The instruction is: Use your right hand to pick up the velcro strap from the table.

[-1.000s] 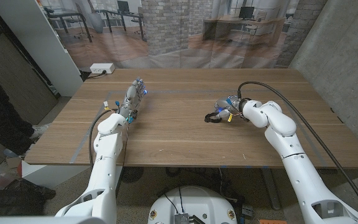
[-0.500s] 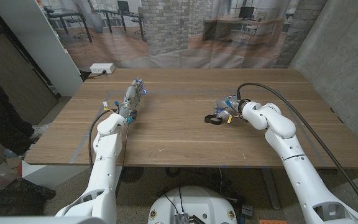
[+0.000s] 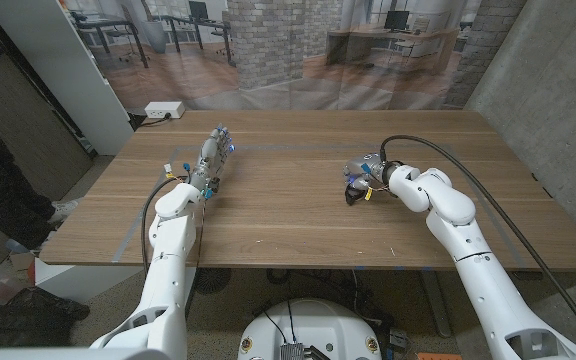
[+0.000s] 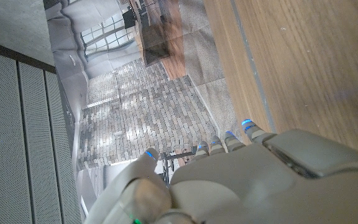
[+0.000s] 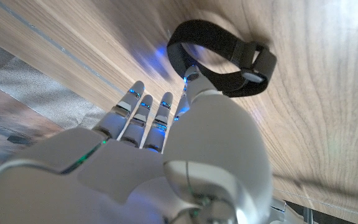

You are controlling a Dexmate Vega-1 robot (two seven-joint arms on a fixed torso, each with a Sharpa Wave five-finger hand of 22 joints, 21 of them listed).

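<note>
I have the right hand (image 3: 361, 177) down on the wooden table (image 3: 288, 215), its fingers (image 5: 143, 111) reaching out with gaps between them and the strap held between thumb and finger; in the right wrist view one fingertip sits at the rim of the velcro strap (image 5: 222, 57). The strap is on edge, pinched between the thumb and a fingertip, a black band curled into a closed loop with its doubled, overlapped end on the side away from the hand. From the head camera it shows only as a dark sliver (image 3: 352, 196) tucked under the hand's near edge.

I judge it light, soft and floppy: it should give under a pinch and weigh next to nothing, but the thin band lying low on the board left little to get under. The loop's standing wall nearest my fingertip looks the best place to hold it, thumb inside and a finger outside; the thicker overlapped end is a second choice.

The left hand (image 3: 214, 158) waits well apart across the table, fingers extended and empty.

Count: one strap, one table, two hands.
</note>
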